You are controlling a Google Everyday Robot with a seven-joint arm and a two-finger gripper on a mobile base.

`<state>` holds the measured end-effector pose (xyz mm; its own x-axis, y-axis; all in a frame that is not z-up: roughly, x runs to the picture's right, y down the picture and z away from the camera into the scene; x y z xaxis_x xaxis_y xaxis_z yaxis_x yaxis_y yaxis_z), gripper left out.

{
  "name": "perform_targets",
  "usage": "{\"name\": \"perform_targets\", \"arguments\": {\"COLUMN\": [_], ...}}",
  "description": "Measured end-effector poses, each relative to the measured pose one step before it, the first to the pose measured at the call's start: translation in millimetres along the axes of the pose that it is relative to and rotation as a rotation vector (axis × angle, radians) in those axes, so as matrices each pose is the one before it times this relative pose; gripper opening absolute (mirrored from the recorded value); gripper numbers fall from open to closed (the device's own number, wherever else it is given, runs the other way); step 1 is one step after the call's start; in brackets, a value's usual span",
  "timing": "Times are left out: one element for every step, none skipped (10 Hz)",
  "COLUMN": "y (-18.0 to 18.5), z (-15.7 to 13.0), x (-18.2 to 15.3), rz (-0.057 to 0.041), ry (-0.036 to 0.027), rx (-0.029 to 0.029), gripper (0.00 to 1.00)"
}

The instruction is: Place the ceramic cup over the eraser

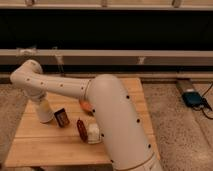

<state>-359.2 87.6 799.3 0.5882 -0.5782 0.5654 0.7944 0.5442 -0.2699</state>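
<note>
Hand [41, 103]: mine, low over the wooden surface [60, 146], clenched around the ceramic cup [45, 116], apparently for lifting. Eraser [62, 118]: just beside the cup, uncovered, awaiting it.

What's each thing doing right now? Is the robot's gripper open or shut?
gripper: shut, apparently on the ceramic cup, left side of the table.
ceramic cup: upright on the table, not yet over the eraser.
eraser: uncovered, just right of the cup.
orange bowl: partly hidden behind the arm.
</note>
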Motion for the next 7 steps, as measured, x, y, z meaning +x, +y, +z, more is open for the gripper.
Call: {"name": "perform_targets", "arguments": {"y": [-1.34,-1.73,-1.92,-1.36,-2.36,-1.50,0.01], "z": [-17.46,-17.57,-17.41,-14.31,-22.38,-19.61,-13.90], "x": [-1.71,-1.44,-1.59,-0.85,0.63,0.91,0.96], "rz": [-0.00506,-0.00527,-0.00577,-0.00429,-0.00386,-0.00410,-0.00455], "ry": [-0.00999,-0.00660,-0.00428,-0.00311,-0.00369,-0.00348,-0.00039], "rx": [0.02534,0.02814,0.02756,0.02453,0.03684,0.03044,0.02178], "gripper": [0.00,0.00,0.00,0.00,0.00,0.00,0.00]}}
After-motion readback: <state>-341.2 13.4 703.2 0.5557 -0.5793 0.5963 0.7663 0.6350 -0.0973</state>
